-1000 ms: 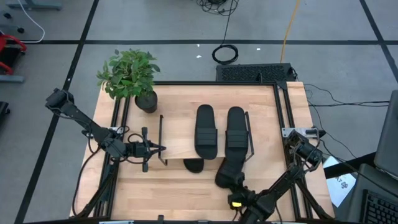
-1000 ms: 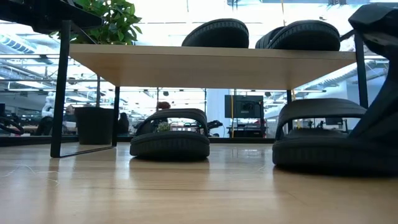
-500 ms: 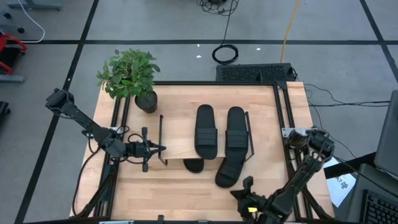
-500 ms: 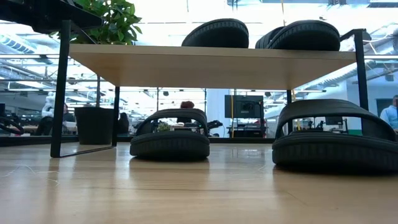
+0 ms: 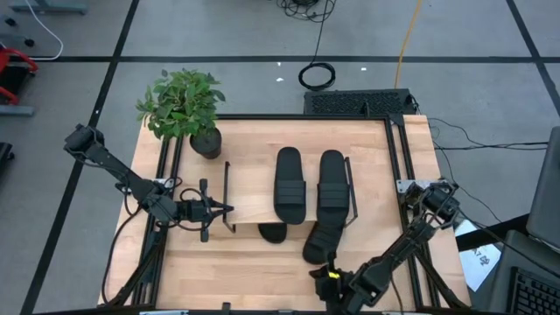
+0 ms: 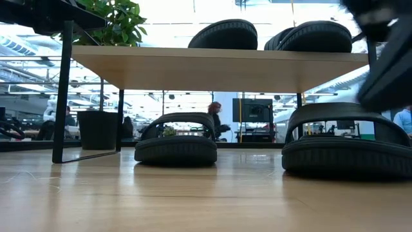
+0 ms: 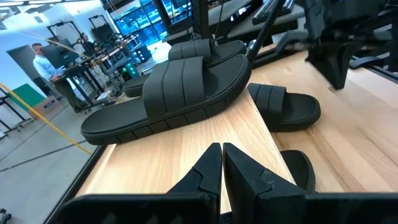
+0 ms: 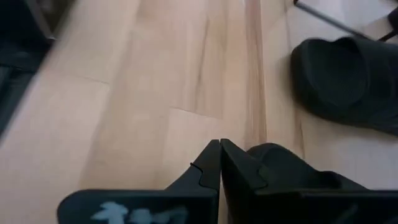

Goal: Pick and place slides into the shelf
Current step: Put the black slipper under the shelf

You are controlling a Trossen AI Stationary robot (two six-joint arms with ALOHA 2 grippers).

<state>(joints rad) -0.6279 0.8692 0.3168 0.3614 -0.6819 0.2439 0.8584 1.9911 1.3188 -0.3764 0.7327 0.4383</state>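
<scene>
My right arm has swung back in toward the near table edge since a half-second ago, its right gripper (image 5: 331, 282) empty with fingers pressed together, hovering just short of the slide (image 5: 320, 242) lying half under the shelf (image 5: 249, 206). Two slides (image 5: 290, 184) sit on top, another (image 5: 272, 233) beneath; I judge the next move needs the jaws spread. My left gripper (image 5: 223, 209), also pinched closed and empty, waits beside the shelf's left end.

Floor: grey panels (image 5: 219, 26) are being crossed by dark lines around the table.
Cables: a black coil (image 5: 317, 76) and a yellow cord (image 5: 409, 35) are being left lying on the floor.
Plant: a potted plant (image 5: 184, 107) is being kept at the wooden tabletop's (image 5: 254, 131) corner.
Room beyond: benches, a screen (image 6: 251, 111) and people (image 6: 214, 116) are being seen under bright light.
</scene>
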